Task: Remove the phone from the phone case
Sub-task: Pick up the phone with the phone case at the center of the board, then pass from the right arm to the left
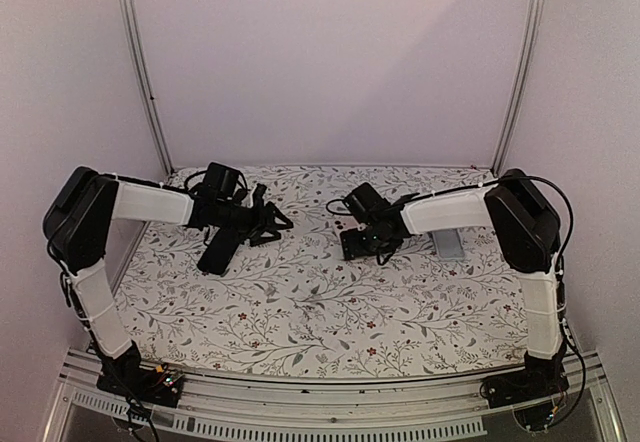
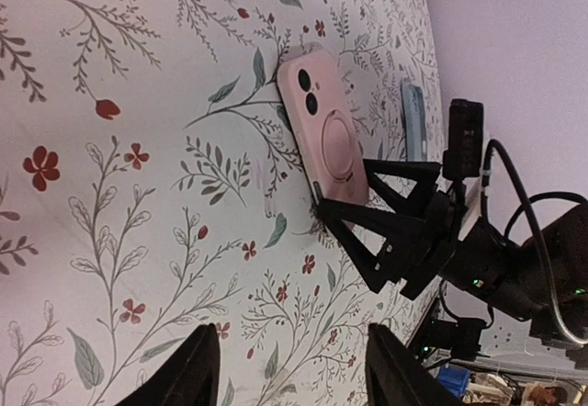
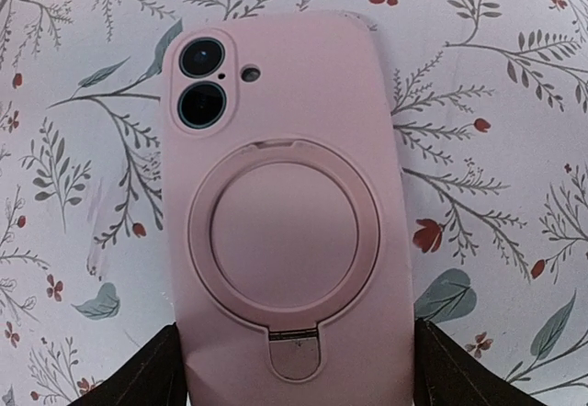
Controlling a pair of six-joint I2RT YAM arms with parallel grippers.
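A pink phone case (image 3: 285,195) with the phone in it lies back up on the flowered cloth, its two camera lenses and round ring stand showing. It also shows in the left wrist view (image 2: 326,135). My right gripper (image 3: 296,374) straddles the case's lower end, one finger against each long side; it appears in the top view (image 1: 352,244), where it hides the case. My left gripper (image 2: 289,369) is open and empty above bare cloth, left of the case, and shows in the top view (image 1: 272,217).
A flat grey slab (image 1: 447,242) lies on the cloth right of the right gripper, also in the left wrist view (image 2: 413,117). The flowered cloth (image 1: 300,312) covers the table. White walls and metal posts close in the back and sides.
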